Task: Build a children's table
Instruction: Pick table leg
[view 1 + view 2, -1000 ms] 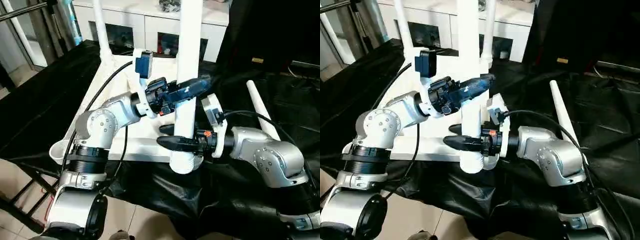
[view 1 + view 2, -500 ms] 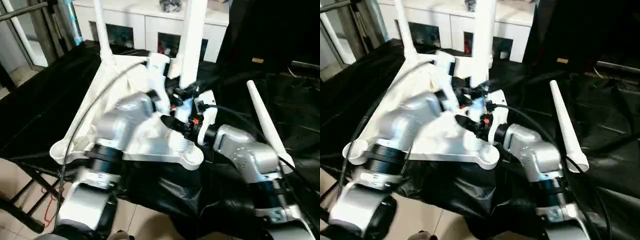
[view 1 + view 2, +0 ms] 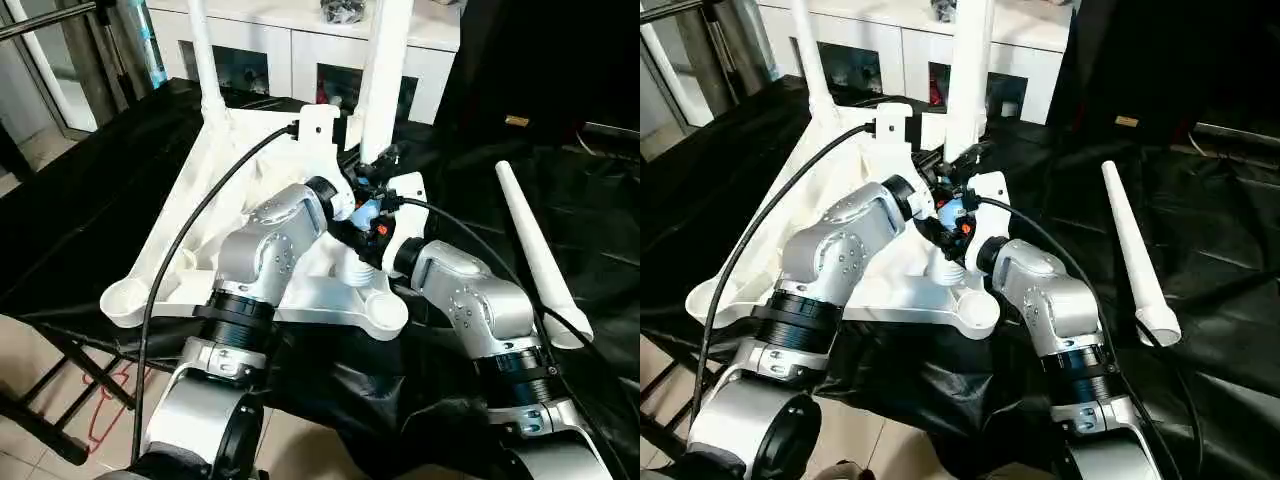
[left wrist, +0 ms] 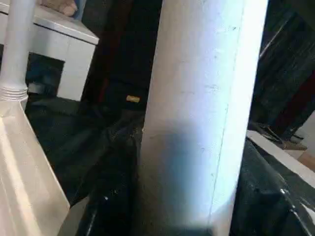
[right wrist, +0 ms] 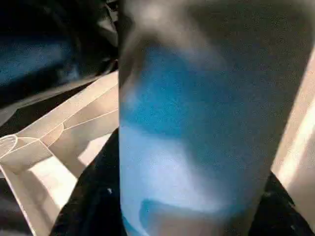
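Left gripper and right gripper: both closed around one upright leg, low on its shaft. Leg's threaded end sits just below them, at near corner socket of upturned tabletop. Loose leg: right of right gripper, lying flat.

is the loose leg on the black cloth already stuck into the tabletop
No, the loose leg lies flat on the black cloth, off to the right of the tabletop and apart from it.
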Motion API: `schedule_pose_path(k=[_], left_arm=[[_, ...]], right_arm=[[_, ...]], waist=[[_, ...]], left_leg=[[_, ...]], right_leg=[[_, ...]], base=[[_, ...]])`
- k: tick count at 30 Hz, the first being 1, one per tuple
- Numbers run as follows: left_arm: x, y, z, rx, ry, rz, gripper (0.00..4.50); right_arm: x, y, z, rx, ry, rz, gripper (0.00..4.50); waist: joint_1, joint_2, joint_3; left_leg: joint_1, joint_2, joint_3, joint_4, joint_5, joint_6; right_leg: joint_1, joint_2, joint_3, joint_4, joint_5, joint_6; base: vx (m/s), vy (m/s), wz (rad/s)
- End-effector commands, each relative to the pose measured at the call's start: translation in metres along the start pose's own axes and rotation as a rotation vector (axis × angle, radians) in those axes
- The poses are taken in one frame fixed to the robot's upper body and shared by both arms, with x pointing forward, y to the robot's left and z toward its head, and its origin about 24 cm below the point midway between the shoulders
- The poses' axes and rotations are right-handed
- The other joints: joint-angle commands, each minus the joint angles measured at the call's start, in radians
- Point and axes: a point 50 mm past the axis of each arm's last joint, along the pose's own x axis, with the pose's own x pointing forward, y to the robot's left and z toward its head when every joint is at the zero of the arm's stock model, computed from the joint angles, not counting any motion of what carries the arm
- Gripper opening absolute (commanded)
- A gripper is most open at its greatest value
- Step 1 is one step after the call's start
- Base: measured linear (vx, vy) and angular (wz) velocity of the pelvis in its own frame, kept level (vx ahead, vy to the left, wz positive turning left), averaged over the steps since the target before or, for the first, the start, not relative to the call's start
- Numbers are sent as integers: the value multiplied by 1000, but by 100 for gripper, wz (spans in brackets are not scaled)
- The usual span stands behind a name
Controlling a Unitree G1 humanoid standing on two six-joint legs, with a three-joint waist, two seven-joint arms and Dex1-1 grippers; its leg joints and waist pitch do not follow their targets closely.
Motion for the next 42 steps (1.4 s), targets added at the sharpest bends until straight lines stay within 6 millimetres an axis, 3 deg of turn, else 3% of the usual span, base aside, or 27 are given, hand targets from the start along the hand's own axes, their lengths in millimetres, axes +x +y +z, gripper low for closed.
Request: schedule_pose_path(k=[1, 4, 7, 11, 15, 19, 21, 23, 32, 35, 42], left_arm=[[-5, 11, 13, -12, -72, 47, 203], [-6, 7, 14, -4, -72, -40, 189], [-11, 1, 16, 5, -58, -176, 186], [-20, -9, 18, -62, -24, -424, 186], [-38, -22, 19, -122, 25, -713, 186], [-48, -29, 21, -125, 62, -867, 186], [-50, -31, 23, -130, 63, -914, 186], [-51, -32, 24, -131, 61, -923, 186], [-49, -31, 26, -141, 36, -892, 186], [-44, -26, 26, -128, 23, -811, 256], [-21, -12, 27, -11, -52, -424, 268]], right_arm=[[-2, 10, 5, -6, -41, 83, 256], [-8, 7, 5, 9, -13, 143, 294], [-21, 6, 7, 23, 7, 261, 302], [-40, 2, 10, 29, 50, 400, 348], [-48, -1, 11, 17, 91, 454, 353], [-55, 1, 11, 37, 113, 530, 353], [-58, 3, 10, 54, 126, 565, 317], [-58, 3, 10, 57, 129, 570, 317], [-58, 7, 5, 69, 136, 581, 236], [-55, 8, 5, 60, 122, 551, 213], [-45, 5, 6, 33, 80, 437, 191]], waist=[[-1, -14, -78], [-1, -12, -80], [6, -10, -80], [13, -16, -79], [12, -17, -76], [4, -15, -73], [5, -15, -73], [5, -14, -73], [6, -13, -76], [6, -11, -76], [5, -16, -79]], left_leg=[[11, 29, -8, -61, -101, 35], [16, 31, -8, -60, -99, 42], [20, 34, -7, -60, -96, 46], [17, 34, -6, -59, -91, 55], [17, 34, -5, -60, -104, 45], [19, 35, -5, -61, -130, 41], [19, 35, -6, -61, -132, 33], [18, 36, -6, -62, -132, 30], [16, 34, -7, -60, -114, 27], [16, 33, -7, -60, -120, 22], [15, 34, -9, -59, -114, 15]], right_leg=[[67, -77, 50, -68, -119, -169], [64, -77, 49, -68, -129, -171], [62, -77, 50, -67, -122, -181], [66, -80, 49, -61, -104, -200], [61, -81, 48, -63, -156, -213], [60, -79, 49, -70, -198, -194], [60, -78, 49, -70, -212, -190], [59, -78, 49, -71, -215, -185], [61, -77, 49, -69, -181, -187], [62, -77, 48, -69, -195, -182], [65, -77, 48, -71, -183, -165]], base=[[0, 0, 0], [0, 0, 0], [0, 0, 0], [0, 0, 0], [0, 0, 0], [0, 0, 0], [0, 0, 0], [0, 0, 0], [0, 0, 0], [0, 0, 0], [0, 0, 0]])
